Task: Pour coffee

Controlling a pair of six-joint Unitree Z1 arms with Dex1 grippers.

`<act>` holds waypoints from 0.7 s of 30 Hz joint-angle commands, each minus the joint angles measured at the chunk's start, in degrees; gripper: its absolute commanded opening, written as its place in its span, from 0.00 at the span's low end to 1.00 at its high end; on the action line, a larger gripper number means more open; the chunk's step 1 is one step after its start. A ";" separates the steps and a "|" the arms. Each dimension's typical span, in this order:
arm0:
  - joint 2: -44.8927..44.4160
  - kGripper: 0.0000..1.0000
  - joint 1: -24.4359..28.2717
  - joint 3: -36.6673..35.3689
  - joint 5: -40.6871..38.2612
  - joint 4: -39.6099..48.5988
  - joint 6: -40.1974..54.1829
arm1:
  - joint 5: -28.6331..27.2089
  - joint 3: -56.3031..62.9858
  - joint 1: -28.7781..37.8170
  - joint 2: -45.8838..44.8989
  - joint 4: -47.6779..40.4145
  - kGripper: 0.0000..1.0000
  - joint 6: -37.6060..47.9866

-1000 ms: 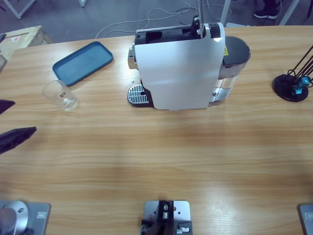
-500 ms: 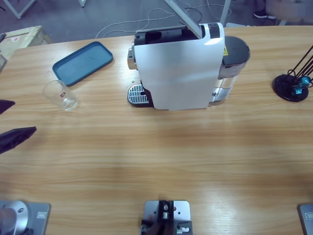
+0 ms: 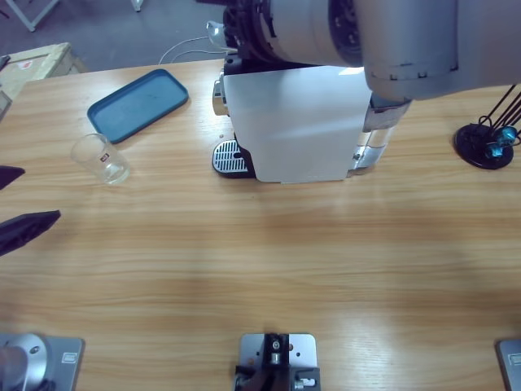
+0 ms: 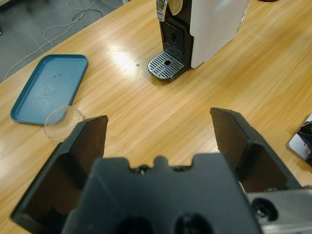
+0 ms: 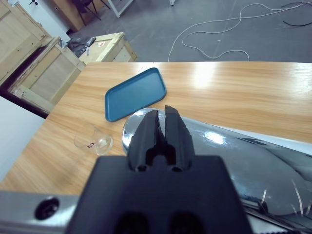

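Since a second ago: a large silver arm has swung in over the top of the coffee machine [image 3: 293, 122] in the high view, covering the lever and the grey water tank that showed before; glass, tray and left gripper have not moved.
Meaning for the task: the right arm looks to be working the machine's lever — a preparatory step, with pouring not yet begun, since nothing stands on the drip grate.
Right arm [image 3: 383, 37]: fills the upper part of the high view, above the machine.
Table [image 3: 260, 269]: long, wooden, bare ahead of the left gripper.
Coffee machine: white-sided, ahead of the left gripper; its chrome top lies directly under the right gripper's tips.
Tray [image 3: 138, 104]: blue, beyond the right gripper's tips, nothing on it.
Right gripper [image 5: 161, 127]: jaws pressed together, nothing seen between them.
Left gripper [image 4: 161, 141]: jaws spread wide, holding nothing, well short of the machine.
Glass cup [image 3: 100, 158]: clear — near the left jaw, just beside the tray.
Drip grate [image 4: 166, 65]: unoccupied.
Writing: small dark label on the glass, unreadable; no brand legible on the machine.
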 commanded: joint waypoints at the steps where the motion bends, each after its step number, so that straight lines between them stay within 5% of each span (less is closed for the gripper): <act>1: 0.18 0.90 -0.31 1.75 1.04 -0.45 -0.42 | 1.40 3.50 1.72 9.54 5.92 0.00 0.96; 15: 3.30 0.90 -0.33 0.97 1.04 -0.36 -0.53 | 1.98 6.66 -0.41 12.37 6.45 0.00 2.61; 20: 2.47 0.91 -0.35 0.99 1.94 -0.23 -2.59 | 1.38 9.16 -0.57 1.81 0.72 0.00 -6.37; 21: 1.03 0.95 -0.33 1.06 1.85 -0.01 -2.80 | 1.54 8.96 -0.57 -2.32 0.79 0.15 -9.97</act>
